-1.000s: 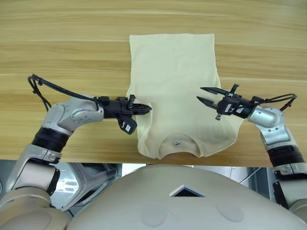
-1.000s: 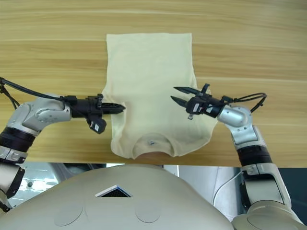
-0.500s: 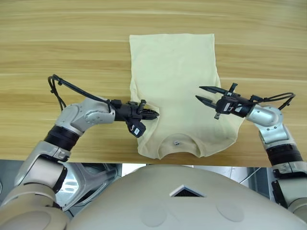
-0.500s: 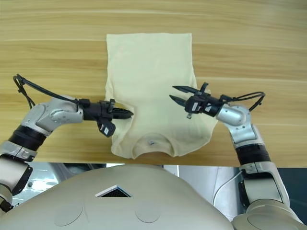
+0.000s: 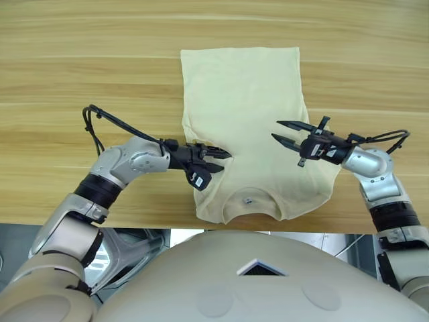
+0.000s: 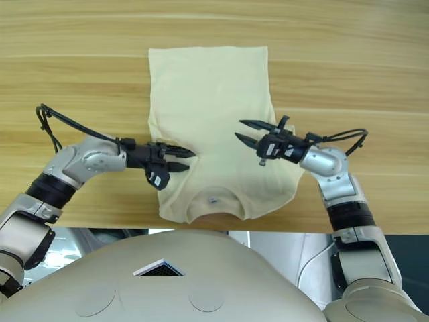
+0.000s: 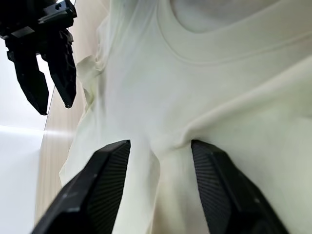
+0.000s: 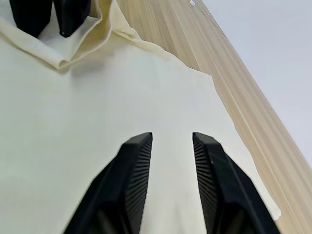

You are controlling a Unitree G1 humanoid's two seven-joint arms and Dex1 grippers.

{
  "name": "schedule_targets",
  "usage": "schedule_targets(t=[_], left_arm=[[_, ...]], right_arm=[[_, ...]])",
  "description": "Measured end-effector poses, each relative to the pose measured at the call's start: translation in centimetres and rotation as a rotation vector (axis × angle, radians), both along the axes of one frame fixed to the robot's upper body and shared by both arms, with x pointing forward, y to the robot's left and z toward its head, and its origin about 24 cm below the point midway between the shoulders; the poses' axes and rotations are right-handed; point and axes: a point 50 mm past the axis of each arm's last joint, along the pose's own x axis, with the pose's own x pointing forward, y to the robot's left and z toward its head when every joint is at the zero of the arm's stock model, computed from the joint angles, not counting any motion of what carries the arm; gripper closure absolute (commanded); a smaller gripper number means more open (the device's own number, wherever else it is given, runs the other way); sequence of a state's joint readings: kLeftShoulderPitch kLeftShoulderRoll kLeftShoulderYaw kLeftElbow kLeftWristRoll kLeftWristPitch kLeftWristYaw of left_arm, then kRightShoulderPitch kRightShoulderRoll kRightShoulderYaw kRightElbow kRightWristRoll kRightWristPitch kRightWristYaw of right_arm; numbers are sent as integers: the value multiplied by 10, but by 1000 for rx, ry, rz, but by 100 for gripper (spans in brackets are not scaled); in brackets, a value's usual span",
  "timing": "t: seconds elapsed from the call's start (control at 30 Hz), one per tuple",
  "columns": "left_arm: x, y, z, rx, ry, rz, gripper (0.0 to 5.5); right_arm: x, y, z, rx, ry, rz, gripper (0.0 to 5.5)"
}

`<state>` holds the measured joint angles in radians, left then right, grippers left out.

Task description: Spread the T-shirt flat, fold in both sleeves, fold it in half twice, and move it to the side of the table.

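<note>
Above the T-shirt [image 5: 244, 100] shoulders, hovering left gripper [image 5: 225, 162] and right gripper [image 5: 275, 130], jaws partly open; apparently midway through sleeve folds, needing right sleeve folded in.

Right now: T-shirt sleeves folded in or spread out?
Left folded in, right spread out. The T-shirt lies with only the right sleeve sticking out sideways.

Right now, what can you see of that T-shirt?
The T-shirt is pale yellow soft cloth, lying flat on the wooden table, ribbed collar nearest the robot, hem farthest. Its left side looks folded inward, rumpled at the shoulder. The open left tool is at its left shoulder; the open right tool hovers over its right.
</note>
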<state>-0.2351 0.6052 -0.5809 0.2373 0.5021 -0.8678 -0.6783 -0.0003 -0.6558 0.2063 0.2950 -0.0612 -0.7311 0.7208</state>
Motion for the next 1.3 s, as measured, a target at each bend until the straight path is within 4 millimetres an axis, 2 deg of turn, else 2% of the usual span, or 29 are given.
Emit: schedule_targets(t=[0.1,0.27,0.4,0.53,0.73,0.87,1.3], left_arm=[[-3,-1,13,-127,30,21,208],[-12,22,47,-322,90,77,131],[-2,42,54,-306,45,166,69],[10,77,37,-137,22,322,12],[15,99,12,21,30,415,12],[22,98,11,14,1,425,12],[27,92,11,-1,-14,409,12]], right_arm=[[0,0,0,1,-1,0,395],[0,0,0,2,-2,-2,395],[0,0,0,2,0,-4,395],[0,-1,0,1,0,-5,395],[1,-2,-1,-1,5,-12,395],[1,-3,-1,-2,4,-14,395],[1,-4,-2,-3,7,-20,395]])
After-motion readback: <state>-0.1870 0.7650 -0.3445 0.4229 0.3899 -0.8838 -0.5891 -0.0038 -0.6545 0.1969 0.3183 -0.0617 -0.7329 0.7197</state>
